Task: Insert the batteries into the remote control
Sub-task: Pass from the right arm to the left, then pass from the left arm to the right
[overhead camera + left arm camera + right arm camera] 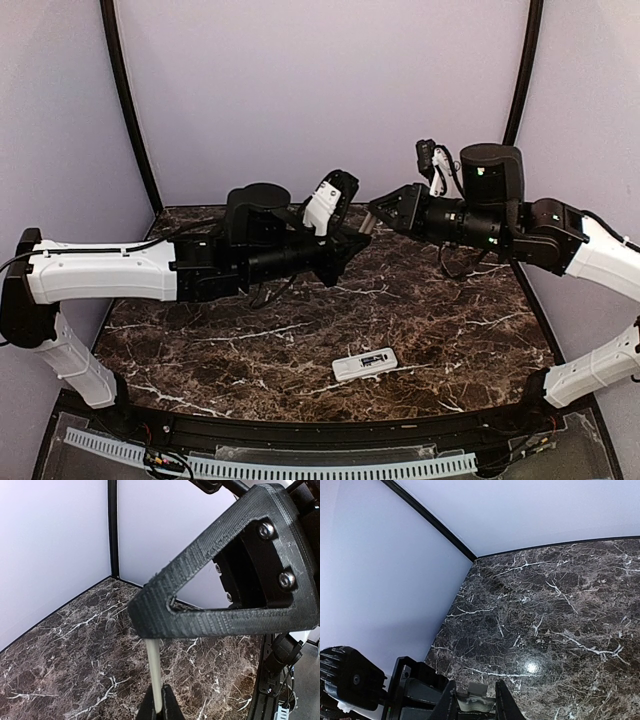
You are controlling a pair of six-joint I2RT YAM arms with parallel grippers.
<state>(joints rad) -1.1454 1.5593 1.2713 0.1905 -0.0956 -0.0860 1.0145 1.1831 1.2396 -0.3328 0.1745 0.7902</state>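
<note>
The remote control (365, 364) lies flat on the marble table at the front centre, white, with a dark patch at its right end. I cannot make out the batteries as separate things. My left gripper (352, 243) is held above the table's middle, shut on a thin white cover piece (155, 672) seen edge-on. My right gripper (377, 213) meets it from the right. Its black finger (220, 580) covers the piece's far end. In the right wrist view the cover piece (477, 690) sits between my narrowed fingers (500, 700), touching both.
The dark marble table (250, 340) is ringed by pale lilac walls with black corner posts (128, 110). A white perforated strip (300, 466) runs along the near edge. Both arms hang well above the table.
</note>
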